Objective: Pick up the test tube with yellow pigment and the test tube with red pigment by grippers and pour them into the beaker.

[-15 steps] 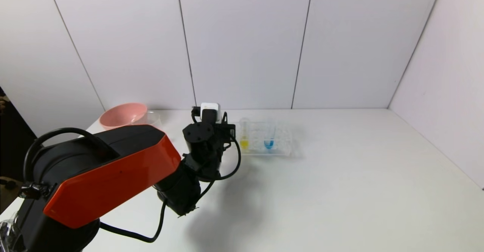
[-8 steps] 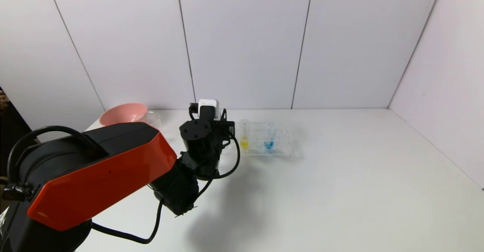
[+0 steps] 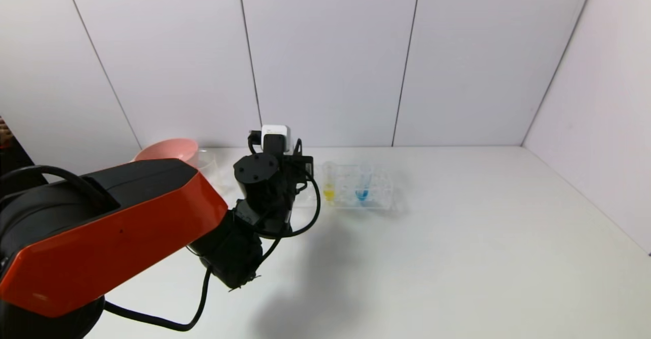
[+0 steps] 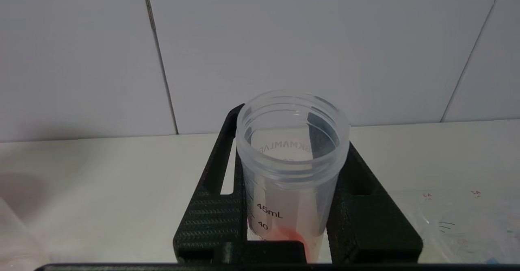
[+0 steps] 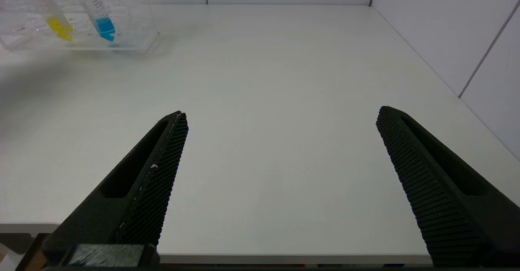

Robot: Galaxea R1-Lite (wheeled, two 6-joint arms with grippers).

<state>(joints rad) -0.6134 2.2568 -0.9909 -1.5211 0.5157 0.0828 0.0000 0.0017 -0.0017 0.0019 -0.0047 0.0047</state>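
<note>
My left gripper (image 4: 291,141) is shut on the test tube with red pigment (image 4: 290,169), held upright with red liquid low inside it. In the head view only the left wrist (image 3: 262,176) shows, left of the clear rack (image 3: 380,192) and above the table; the tube is hidden behind it. The test tube with yellow pigment (image 3: 329,182) stands in the rack and also shows in the right wrist view (image 5: 52,16). The clear beaker (image 3: 207,160) stands at the far left beside the pink bowl. My right gripper (image 5: 280,120) is open and empty over the table's near edge.
A blue-bottomed tube (image 3: 362,185) stands in the rack right of the yellow one. A pink bowl (image 3: 168,152) sits at the back left corner. White walls close the back and right side. My orange left arm (image 3: 112,227) fills the lower left.
My left arm has moved slightly up with the red tube, staying beside the rack. Rack, tubes and bowl have not moved.
</note>
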